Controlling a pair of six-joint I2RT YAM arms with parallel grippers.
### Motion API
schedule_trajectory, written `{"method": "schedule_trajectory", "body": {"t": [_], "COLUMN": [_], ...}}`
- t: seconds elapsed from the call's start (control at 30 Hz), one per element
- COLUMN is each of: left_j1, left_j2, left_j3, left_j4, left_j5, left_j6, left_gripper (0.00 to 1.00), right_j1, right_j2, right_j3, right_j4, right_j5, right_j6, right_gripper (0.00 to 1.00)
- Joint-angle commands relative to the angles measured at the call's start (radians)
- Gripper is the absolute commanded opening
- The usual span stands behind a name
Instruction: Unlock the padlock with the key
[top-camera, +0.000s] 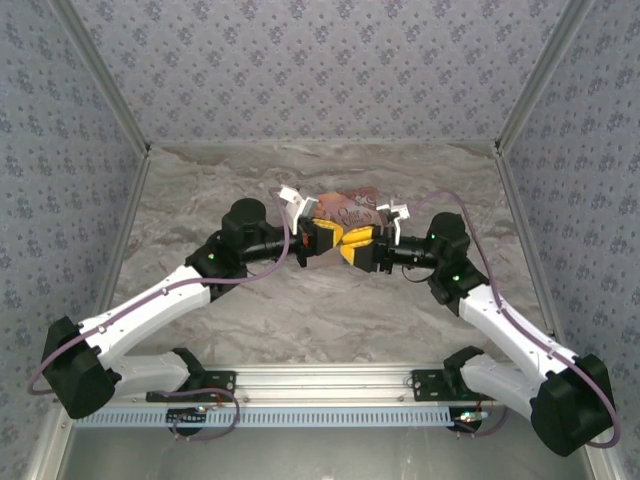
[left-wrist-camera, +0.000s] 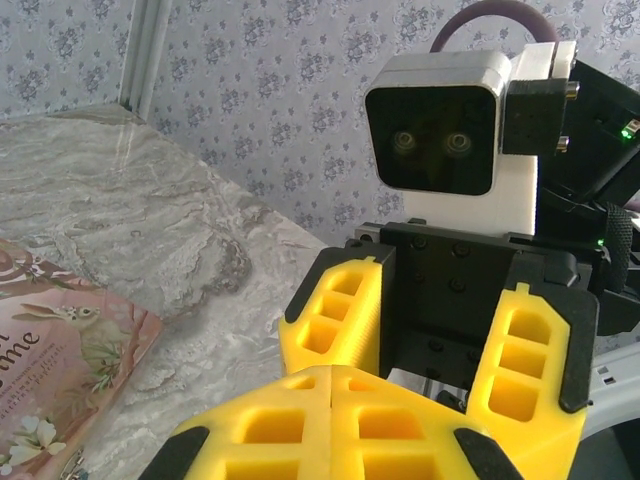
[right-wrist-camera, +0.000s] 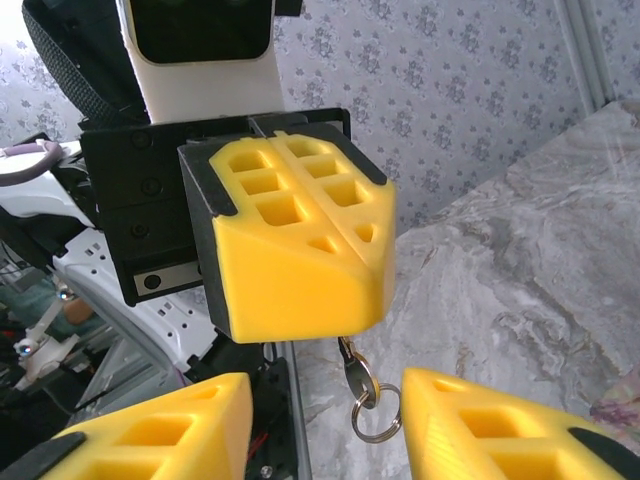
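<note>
My left gripper (top-camera: 328, 240) is shut, its yellow fingers (left-wrist-camera: 300, 420) pressed flat together. It pinches the tip of the key (right-wrist-camera: 352, 372). The key is small and silvery, and it hangs below the closed fingertips (right-wrist-camera: 300, 280) with a split ring (right-wrist-camera: 376, 416) dangling from it. My right gripper (top-camera: 362, 245) faces the left one head-on and stands open, with its fingers (right-wrist-camera: 500, 425) spread to either side of the hanging key and not touching it. From the left wrist, the right gripper's fingers (left-wrist-camera: 335, 310) are wide apart just beyond my closed tips. The padlock is hidden.
A pink illustrated pouch (top-camera: 350, 212) lies flat on the marble table (top-camera: 300, 300) just behind the two grippers, and it also lies at the lower left of the left wrist view (left-wrist-camera: 60, 370). Patterned walls (top-camera: 320, 60) close in the back and sides.
</note>
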Motion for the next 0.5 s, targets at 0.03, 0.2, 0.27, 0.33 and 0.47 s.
{"method": "schedule_trajectory", "body": {"t": [0.03,0.2,0.27,0.33,0.47], "left_j1": [0.004,0.004,0.004,0.005,0.003], "left_j2": [-0.011,-0.007,-0.008,-0.008,-0.008], "left_j3": [0.021,0.022,0.022,0.021,0.021], "left_j4": [0.016,0.017,0.016,0.016,0.009], "left_j5": [0.026,0.031,0.031,0.034,0.031], "left_j6": [0.017,0.017,0.018,0.019,0.024], "left_gripper": [0.00,0.00,0.00,0.00,0.00], "right_j1": [0.012,0.017,0.018,0.022,0.022], "right_j2": [0.011,0.021,0.025,0.031,0.033], "right_j3": [0.031,0.039,0.040,0.044,0.045], "right_j4": [-0.011,-0.015,-0.016,-0.015,-0.016], "right_j5": [-0.021,-0.015,-0.013,-0.010,-0.004], "right_j6": [-0.020,-0.024,-0.024,-0.024,-0.026], "right_gripper": [0.41,0.36,0.34,0.30,0.20]}}
